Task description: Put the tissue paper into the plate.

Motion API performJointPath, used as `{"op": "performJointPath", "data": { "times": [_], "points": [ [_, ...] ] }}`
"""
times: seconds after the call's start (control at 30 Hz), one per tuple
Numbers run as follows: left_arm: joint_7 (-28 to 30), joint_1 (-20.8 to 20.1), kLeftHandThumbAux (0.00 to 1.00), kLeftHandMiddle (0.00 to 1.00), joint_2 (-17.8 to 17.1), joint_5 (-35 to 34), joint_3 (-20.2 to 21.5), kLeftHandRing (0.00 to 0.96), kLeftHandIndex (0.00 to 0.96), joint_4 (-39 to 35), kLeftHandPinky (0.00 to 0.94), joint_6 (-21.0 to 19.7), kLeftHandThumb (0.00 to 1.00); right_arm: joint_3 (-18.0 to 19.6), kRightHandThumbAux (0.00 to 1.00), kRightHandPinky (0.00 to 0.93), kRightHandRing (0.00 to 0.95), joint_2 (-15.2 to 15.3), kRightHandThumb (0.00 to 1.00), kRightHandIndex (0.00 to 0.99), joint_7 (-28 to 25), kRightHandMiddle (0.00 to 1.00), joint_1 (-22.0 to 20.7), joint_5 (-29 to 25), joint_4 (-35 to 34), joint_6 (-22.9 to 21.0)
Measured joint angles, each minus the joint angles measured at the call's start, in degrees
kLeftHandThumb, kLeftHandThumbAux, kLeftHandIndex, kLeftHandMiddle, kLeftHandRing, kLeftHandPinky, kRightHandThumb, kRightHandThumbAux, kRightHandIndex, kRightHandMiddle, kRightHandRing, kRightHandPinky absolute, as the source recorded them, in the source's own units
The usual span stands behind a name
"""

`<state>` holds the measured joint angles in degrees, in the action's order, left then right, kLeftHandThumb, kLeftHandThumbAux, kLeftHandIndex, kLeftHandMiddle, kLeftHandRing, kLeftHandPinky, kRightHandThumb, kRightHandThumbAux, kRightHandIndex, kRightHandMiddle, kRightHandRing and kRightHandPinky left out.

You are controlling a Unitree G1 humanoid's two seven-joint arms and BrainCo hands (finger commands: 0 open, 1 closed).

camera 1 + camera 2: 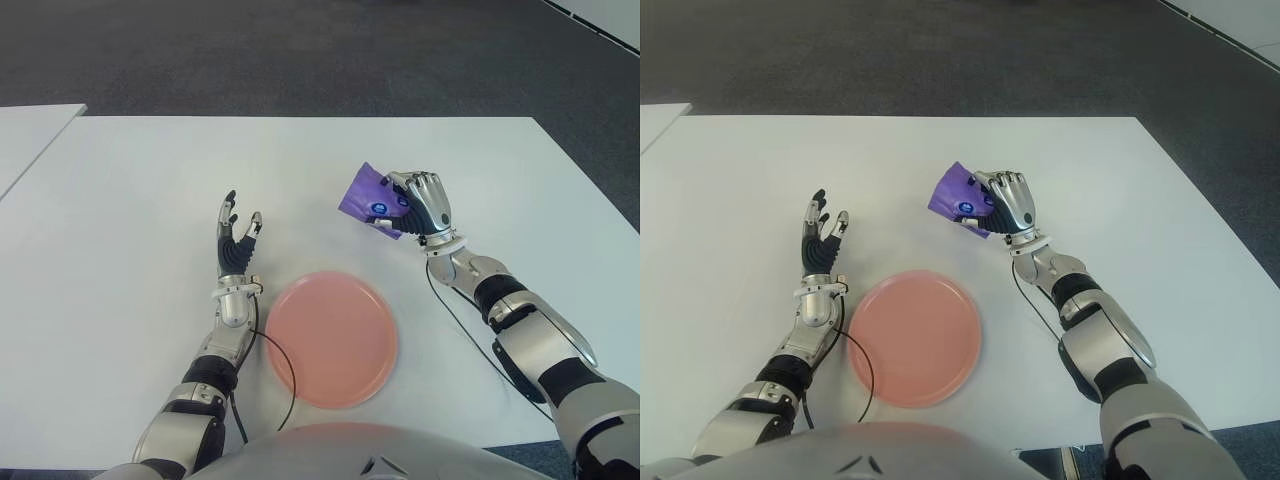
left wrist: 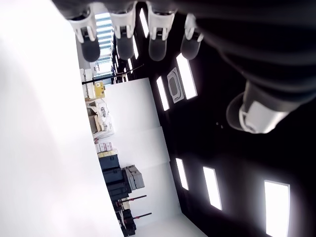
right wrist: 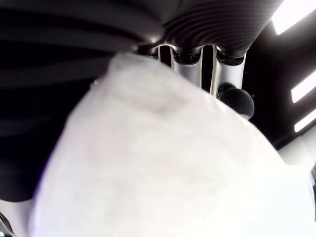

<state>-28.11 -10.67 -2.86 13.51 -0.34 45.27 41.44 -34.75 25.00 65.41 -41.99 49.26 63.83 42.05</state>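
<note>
While the right hand (image 1: 415,205) is clamped on the purple plastic tissue-paper packet (image 1: 368,197) above the white tabletop (image 1: 150,180), beyond the round pink plate (image 1: 335,340), carrying appears underway, next requiring lowering over it; left hand (image 1: 236,240) open, idle beside the plate's left.

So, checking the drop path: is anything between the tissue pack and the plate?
No. Both eye views show only bare white table between the purple tissue pack, held in the right hand, and the pink plate.
</note>
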Motion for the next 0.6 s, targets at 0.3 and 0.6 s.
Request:
{"op": "performJointPath", "data": {
  "times": [0.3,0.6],
  "points": [
    [-1.0,-0.3,0.496,0.0,-0.4,1.5,-0.9,0.0,0.0,0.3,0.0,0.1,0.0,1.6,0.708,0.884,0.893,1.1,0.731,0.441,-1.3,0.881,-0.3,-0.1,-4.2,1.0],
    [-0.3,-0.7,0.494,0.0,-0.6,0.5,-0.5,0.0,0.0,0.9,0.0,0.0,0.0,3.7,0.708,0.874,0.893,1.8,0.732,0.441,-3.3,0.891,0.8,-0.2,-12.2,1.8]
  ]
}}
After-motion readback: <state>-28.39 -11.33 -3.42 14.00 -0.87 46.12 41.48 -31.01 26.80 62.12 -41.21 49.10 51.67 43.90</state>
